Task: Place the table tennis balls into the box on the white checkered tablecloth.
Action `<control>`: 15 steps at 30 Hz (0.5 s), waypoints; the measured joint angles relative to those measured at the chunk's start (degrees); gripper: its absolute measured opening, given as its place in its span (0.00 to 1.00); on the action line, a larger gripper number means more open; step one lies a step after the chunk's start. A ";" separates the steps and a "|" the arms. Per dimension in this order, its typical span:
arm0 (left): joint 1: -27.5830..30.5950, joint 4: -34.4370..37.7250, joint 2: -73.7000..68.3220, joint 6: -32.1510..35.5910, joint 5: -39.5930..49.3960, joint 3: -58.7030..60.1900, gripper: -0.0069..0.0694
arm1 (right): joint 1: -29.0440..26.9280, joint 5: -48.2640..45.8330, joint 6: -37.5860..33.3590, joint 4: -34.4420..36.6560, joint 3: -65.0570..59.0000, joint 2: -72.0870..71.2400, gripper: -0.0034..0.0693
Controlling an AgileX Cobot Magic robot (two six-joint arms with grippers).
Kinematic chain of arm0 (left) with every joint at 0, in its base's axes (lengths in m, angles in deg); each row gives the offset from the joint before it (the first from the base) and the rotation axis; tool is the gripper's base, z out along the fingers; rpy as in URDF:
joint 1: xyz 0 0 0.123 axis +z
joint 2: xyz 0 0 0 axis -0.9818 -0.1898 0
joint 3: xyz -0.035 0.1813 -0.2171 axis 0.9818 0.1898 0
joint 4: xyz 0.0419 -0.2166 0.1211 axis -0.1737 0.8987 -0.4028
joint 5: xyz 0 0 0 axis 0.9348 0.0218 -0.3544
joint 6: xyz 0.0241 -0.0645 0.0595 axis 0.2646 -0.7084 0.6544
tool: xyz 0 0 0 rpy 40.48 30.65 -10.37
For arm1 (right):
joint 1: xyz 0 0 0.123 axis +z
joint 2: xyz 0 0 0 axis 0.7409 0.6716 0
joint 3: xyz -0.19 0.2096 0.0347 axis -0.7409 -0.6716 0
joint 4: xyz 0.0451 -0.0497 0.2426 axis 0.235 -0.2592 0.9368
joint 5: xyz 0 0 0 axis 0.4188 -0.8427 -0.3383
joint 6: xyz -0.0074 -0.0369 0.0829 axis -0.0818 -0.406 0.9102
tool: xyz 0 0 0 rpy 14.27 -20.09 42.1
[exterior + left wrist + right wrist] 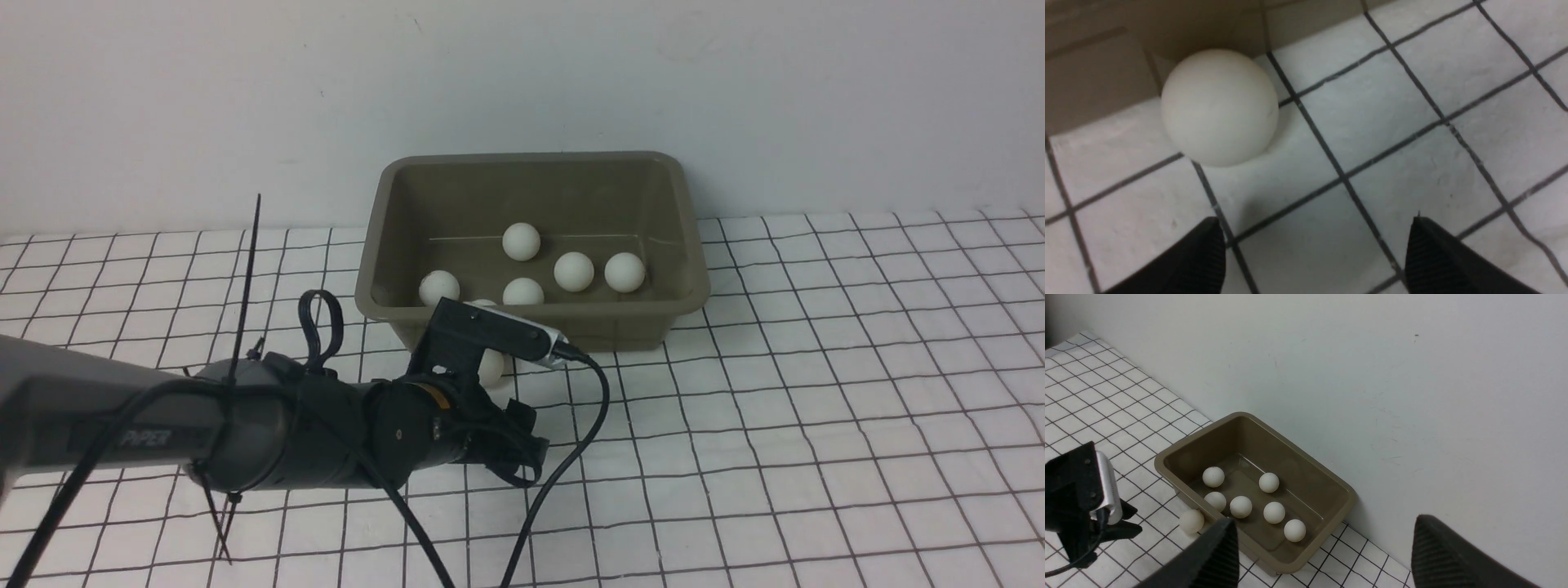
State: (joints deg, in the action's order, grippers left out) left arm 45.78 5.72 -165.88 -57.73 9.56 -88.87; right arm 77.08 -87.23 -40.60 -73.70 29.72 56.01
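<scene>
A: Ball count in the box [531, 328]?
B: 6 table tennis balls [574, 272] inside.
A: Others?
B: 1 on the checkered tablecloth [816, 367], before the box's near wall.

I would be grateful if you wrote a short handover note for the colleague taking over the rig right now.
Left hand: open and empty, near the loose ball outside the box.
Right hand: open, nothing between its fingers.
Box: on the checkered tablecloth, against or near the wall.
Done: six balls are inside the box.
Left: one ball sits on the cloth just outside the box's near side; it still needs to go in.
</scene>
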 joint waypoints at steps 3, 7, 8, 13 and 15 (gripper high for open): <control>0.00 0.06 -0.80 0.00 -0.96 -1.20 0.79 | 0.00 0.00 0.00 0.00 0.00 0.00 0.75; 0.00 0.66 -0.94 -0.50 -5.19 -1.39 0.79 | 0.00 0.00 0.00 0.00 0.00 0.00 0.75; 0.00 0.66 -0.94 -0.57 -5.55 -1.39 0.79 | 0.00 0.00 0.00 0.00 0.00 0.00 0.75; 0.00 0.66 -1.28 -1.35 -8.07 -1.39 0.79 | 0.00 0.00 -0.13 0.14 0.00 0.00 0.75; 0.00 0.66 -1.56 -1.58 -9.18 -1.39 0.79 | 0.00 0.00 -0.27 0.46 0.00 0.00 0.75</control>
State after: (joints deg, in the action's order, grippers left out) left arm 45.78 6.38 -167.44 -59.30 0.37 -90.26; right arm 77.08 -87.23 -40.87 -73.24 29.72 56.01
